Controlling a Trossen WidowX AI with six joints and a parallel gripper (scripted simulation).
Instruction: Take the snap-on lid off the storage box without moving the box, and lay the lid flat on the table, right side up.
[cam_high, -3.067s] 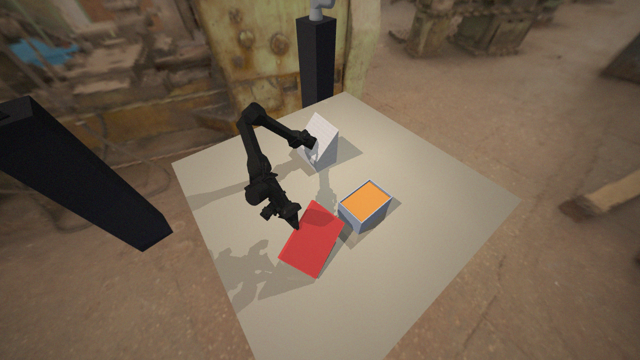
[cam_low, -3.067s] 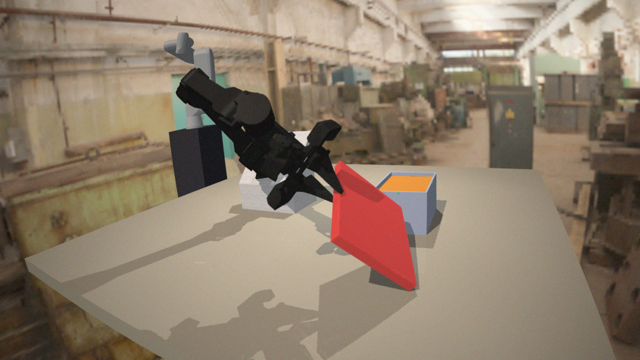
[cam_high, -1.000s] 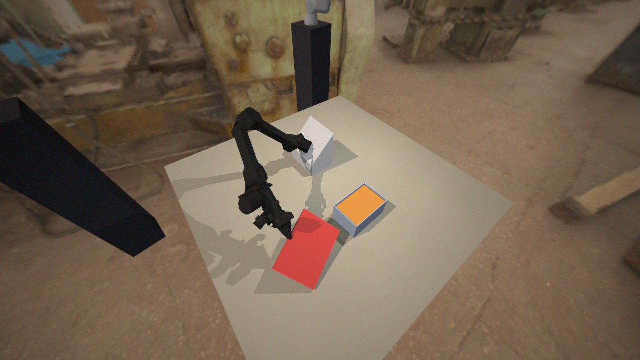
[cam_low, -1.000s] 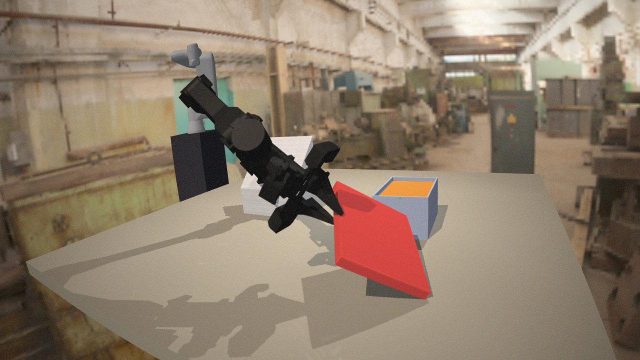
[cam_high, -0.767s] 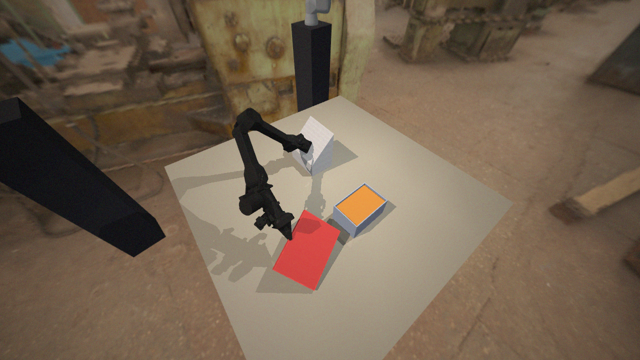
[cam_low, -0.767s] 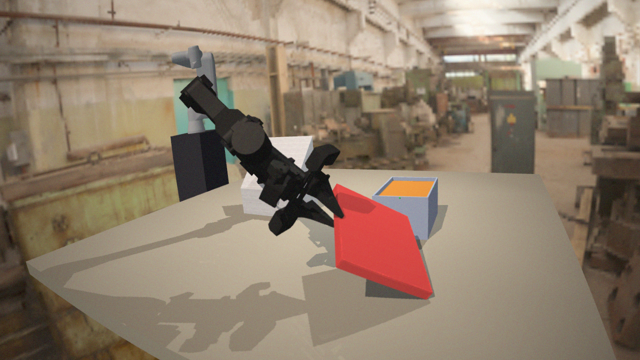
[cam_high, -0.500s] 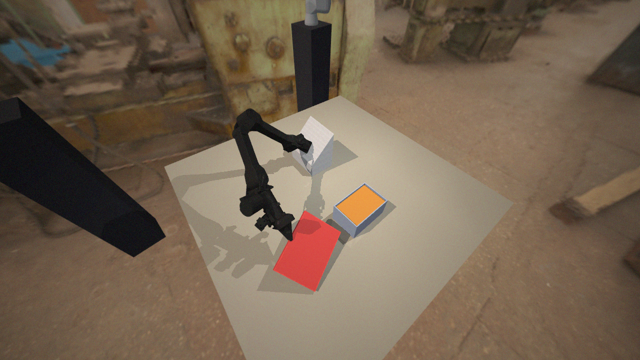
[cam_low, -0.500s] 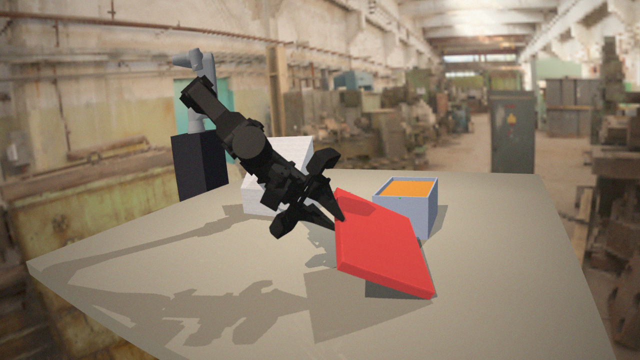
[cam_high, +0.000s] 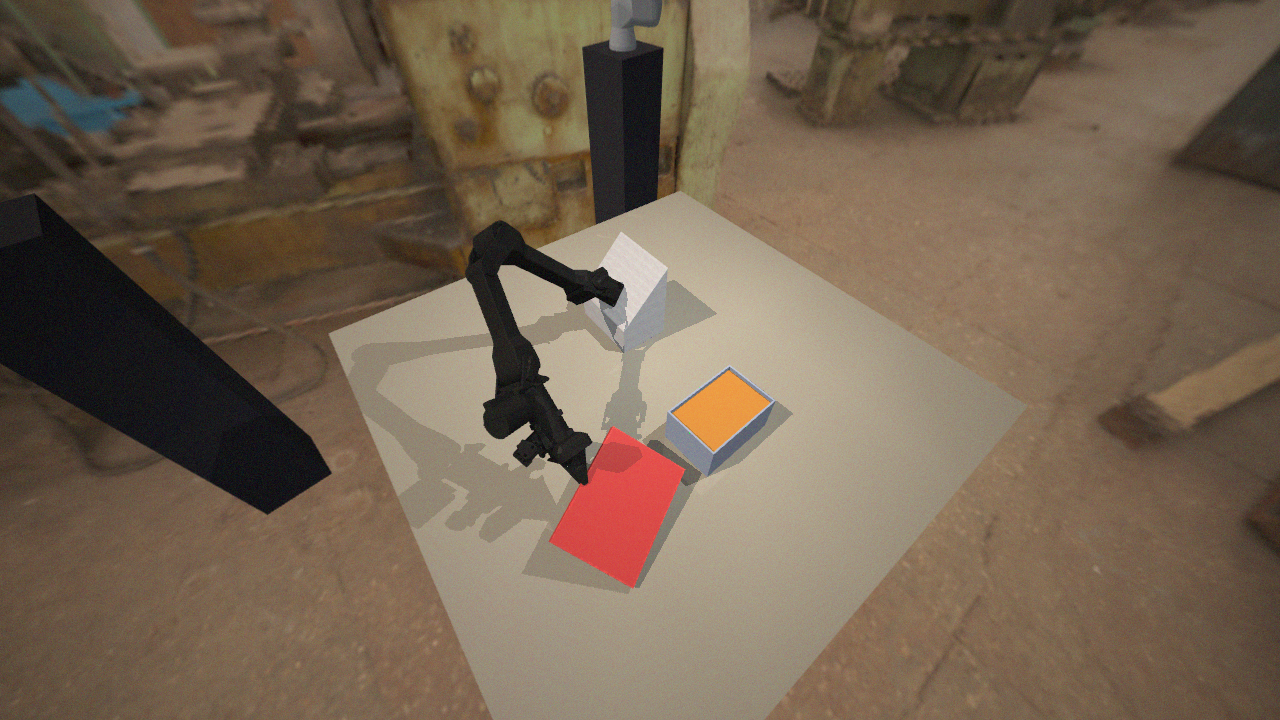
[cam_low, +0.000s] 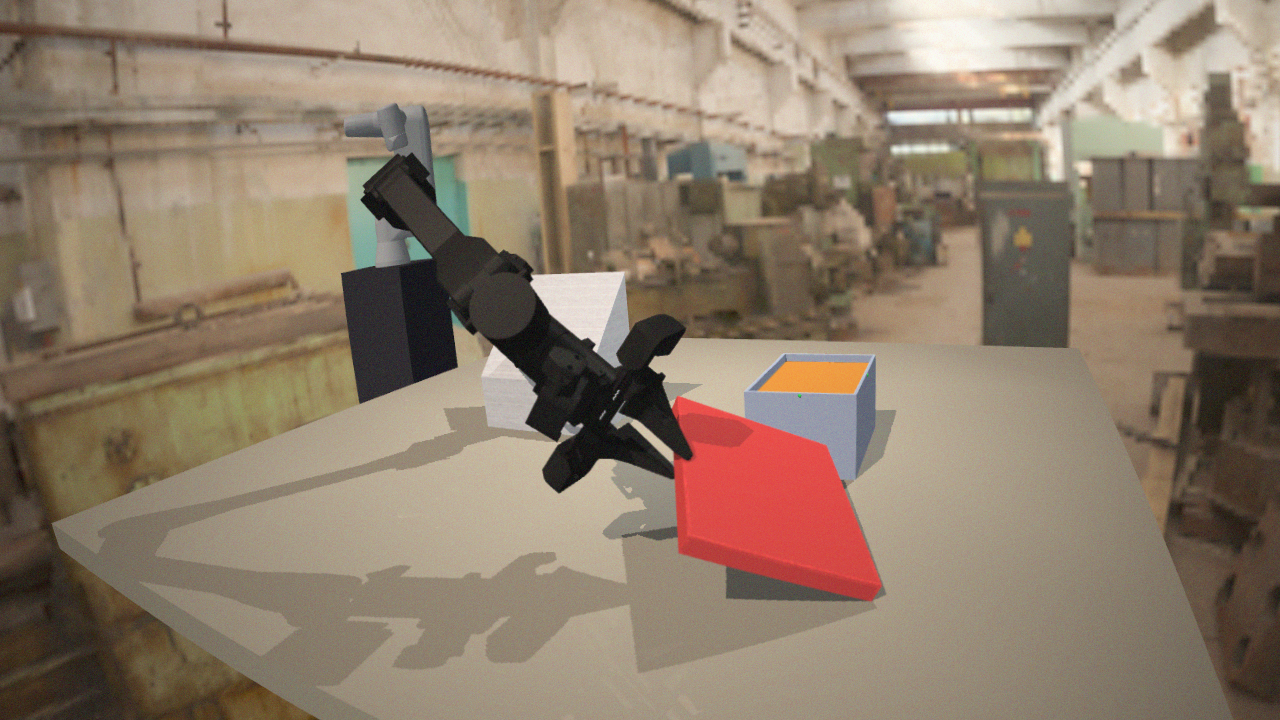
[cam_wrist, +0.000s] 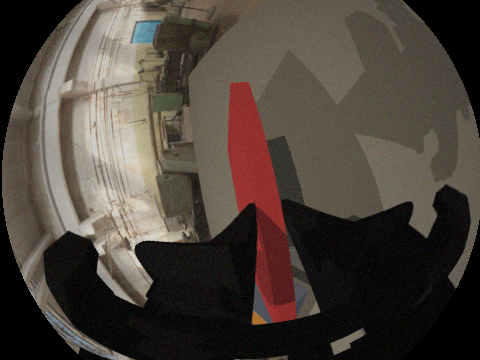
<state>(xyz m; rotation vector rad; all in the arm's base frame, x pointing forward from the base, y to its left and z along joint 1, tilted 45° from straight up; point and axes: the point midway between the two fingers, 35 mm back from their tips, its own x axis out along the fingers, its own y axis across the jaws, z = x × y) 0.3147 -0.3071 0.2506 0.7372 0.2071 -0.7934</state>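
Observation:
The red lid (cam_high: 617, 514) (cam_low: 760, 497) (cam_wrist: 254, 160) is off the box and hangs tilted just above the table, its far corner lowest. My gripper (cam_high: 583, 471) (cam_low: 677, 452) (cam_wrist: 268, 207) is shut on the lid's near edge, at the middle of the side closest to the arm. The grey-blue storage box (cam_high: 721, 419) (cam_low: 814, 407) stands open beside the lid, its orange inside showing. In the wrist view the lid runs edge-on between the two black fingers.
A white wedge-shaped block (cam_high: 633, 291) (cam_low: 572, 340) stands behind the arm near the table's back edge. A black post (cam_high: 622, 125) (cam_low: 393, 326) stands at the back corner. The table (cam_high: 805, 555) (cam_low: 984, 555) drops off on all sides.

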